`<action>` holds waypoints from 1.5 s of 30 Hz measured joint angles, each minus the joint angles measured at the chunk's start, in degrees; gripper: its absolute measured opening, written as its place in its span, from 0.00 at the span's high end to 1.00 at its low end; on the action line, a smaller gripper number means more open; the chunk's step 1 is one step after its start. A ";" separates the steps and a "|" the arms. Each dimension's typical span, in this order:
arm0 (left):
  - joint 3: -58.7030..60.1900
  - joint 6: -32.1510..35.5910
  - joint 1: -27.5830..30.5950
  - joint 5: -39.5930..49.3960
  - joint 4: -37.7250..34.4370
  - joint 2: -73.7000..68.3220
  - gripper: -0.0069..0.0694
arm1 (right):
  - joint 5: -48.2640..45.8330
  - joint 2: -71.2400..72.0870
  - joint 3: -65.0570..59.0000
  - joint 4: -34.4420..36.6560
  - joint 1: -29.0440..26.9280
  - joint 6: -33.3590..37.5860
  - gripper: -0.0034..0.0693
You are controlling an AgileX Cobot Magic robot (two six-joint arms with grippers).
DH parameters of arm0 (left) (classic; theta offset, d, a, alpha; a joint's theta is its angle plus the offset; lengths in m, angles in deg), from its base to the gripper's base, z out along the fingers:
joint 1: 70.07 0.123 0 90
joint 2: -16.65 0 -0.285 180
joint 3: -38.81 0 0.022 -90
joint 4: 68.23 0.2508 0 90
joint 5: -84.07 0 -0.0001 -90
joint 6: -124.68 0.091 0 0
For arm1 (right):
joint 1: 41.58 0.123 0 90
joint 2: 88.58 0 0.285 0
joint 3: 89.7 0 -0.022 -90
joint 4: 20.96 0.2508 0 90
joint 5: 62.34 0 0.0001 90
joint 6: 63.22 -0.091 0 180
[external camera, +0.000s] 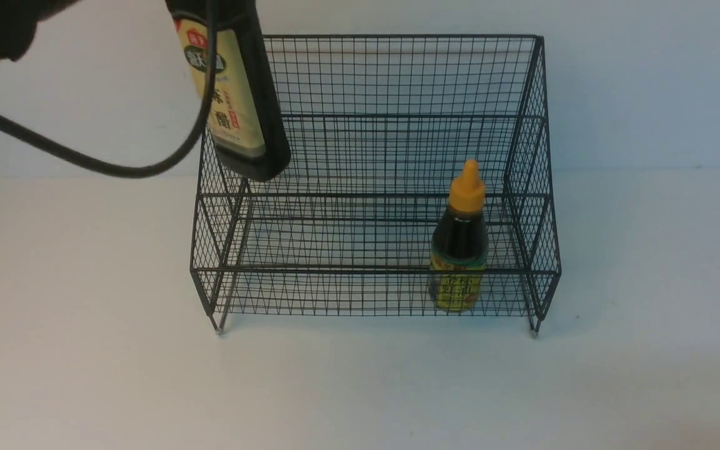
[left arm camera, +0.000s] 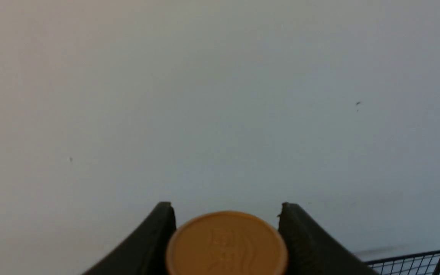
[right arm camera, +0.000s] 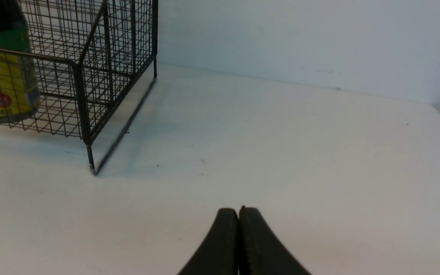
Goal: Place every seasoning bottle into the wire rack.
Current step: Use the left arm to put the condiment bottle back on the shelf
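Hanging in the air over the left end of the wire rack [external camera: 397, 75], the tall bottle [external camera: 238, 94] is tilted, its base leaning toward the rack's middle. The dark base shows in front of the rack's left side wires, above the upper tier. Whether it touches the mesh cannot be told. Its cream label faces the front camera.

The left claw [left arm camera: 226, 214] holds this bottle. In the left wrist view its two dark fingers [left arm camera: 151, 244] stand part-way apart on either side of the round gold-brown cap [left arm camera: 226, 244], close against it. One corner of the rack shows at the edge of that view. A black cable [external camera: 85, 162] loops across the front view, passing in front of the tall bottle's label.

The short bottle [external camera: 458, 250] stands upright inside the rack, on the lower front tier near the rack's right end. Its orange-yellow nozzle rises above the front rail, and its yellow label sits behind the front mesh.

The right claw [right arm camera: 238, 214] is closed, its fingers pressed flat together with nothing between them. It is over the bare white worktop [external camera: 85, 344], clear of the rack, with the rack's right front foot in its view. The rack itself rests on the worktop on thin feet, its tall back toward the pale wall [external camera: 647, 81].
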 joint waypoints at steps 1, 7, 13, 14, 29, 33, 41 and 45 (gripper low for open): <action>0.00 0.00 0.00 -0.28 0.00 -1.19 0.50 | 0.00 0.00 0.00 0.00 0.00 0.00 0.97; 0.00 0.04 0.00 -0.11 -0.82 -4.32 0.50 | 0.00 0.00 0.00 0.00 0.03 0.32 0.97; 0.00 0.04 0.00 5.03 -1.01 -5.83 0.50 | 0.00 0.00 0.00 0.00 0.03 0.64 0.97; 0.00 0.04 0.00 6.36 -1.01 -6.08 0.50 | 0.00 0.00 0.00 0.00 0.03 0.64 0.97; -0.07 -0.02 0.00 12.91 -0.94 -10.56 0.50 | 0.00 0.00 0.00 0.00 0.03 0.76 0.97; -0.42 -0.02 0.00 12.58 -0.94 -11.29 0.50 | 0.00 0.00 0.00 0.00 0.03 0.76 0.97; -0.62 -0.02 0.00 11.37 -1.05 -11.89 0.50 | 0.00 0.00 0.00 0.00 0.00 0.77 0.97; -0.62 -0.07 0.00 11.11 -1.06 -11.89 0.50 | 0.00 0.00 0.00 0.00 0.03 0.82 0.97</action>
